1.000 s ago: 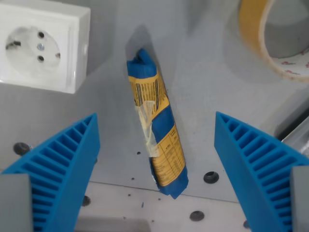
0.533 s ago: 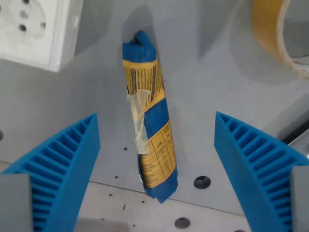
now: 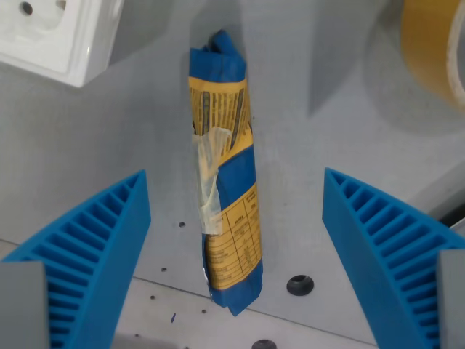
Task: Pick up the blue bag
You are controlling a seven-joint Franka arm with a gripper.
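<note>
Both blue fingers (image 3: 94,254) of the gripper (image 3: 236,254) stand wide apart, gripping nothing; the blue bag (image 3: 225,182) lies between them on the grey table (image 3: 327,145).

Blue bag (image 3: 225,182) with yellow printed label.

White wall socket (image 3: 62,36) at top left, tape roll (image 3: 436,51) at top right, grey perforated table (image 3: 327,145)

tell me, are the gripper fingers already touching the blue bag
No, the gripper is open, with both blue fingers clear of the blue bag lying between them.
</note>
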